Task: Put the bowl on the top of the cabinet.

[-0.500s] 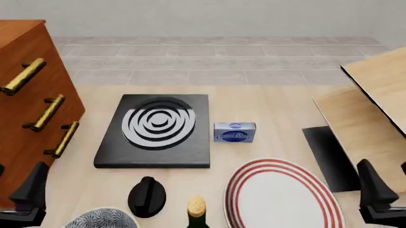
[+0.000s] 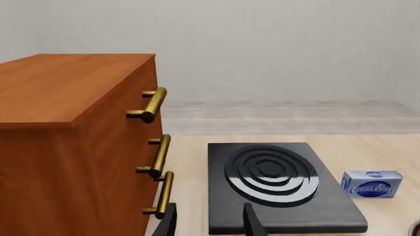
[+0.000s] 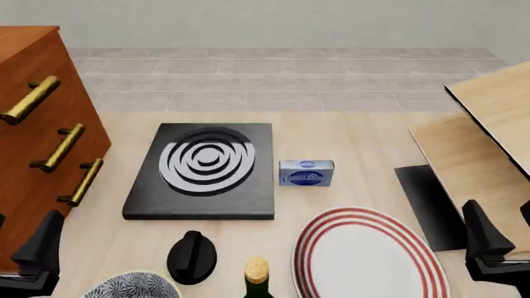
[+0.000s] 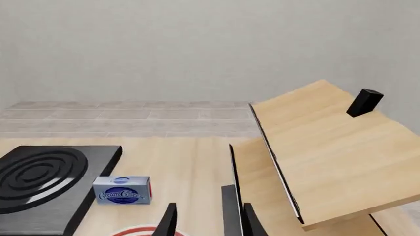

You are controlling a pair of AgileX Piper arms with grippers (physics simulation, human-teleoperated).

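Only part of the bowl [image 3: 133, 287], with its white rim and grey-blue leafy inside, shows at the bottom edge of the front view. It rests on the table, right of my left gripper [image 3: 21, 241]. That gripper is open and empty, low beside the cabinet's front. The reddish-brown cabinet [image 3: 33, 124] with brass bar handles stands at the left, and its flat top [image 2: 59, 86] shows in the left wrist view. My right gripper [image 3: 507, 233] is open and empty at the right edge, past the plate. The left fingertips [image 2: 253, 223] and right fingertips [image 4: 253, 221] stand apart.
A black hob slab [image 3: 203, 171] with silver rings lies mid-table, a blue box [image 3: 306, 173] at its right. Near the front are a black knob [image 3: 192, 256], a corked bottle [image 3: 257, 273] and a red-ringed plate [image 3: 368, 257]. Pale-wood slanted panels [image 3: 488, 143] on a black base occupy the right.
My right gripper has shifted slightly up and to the left in the front view. Nothing else has moved.
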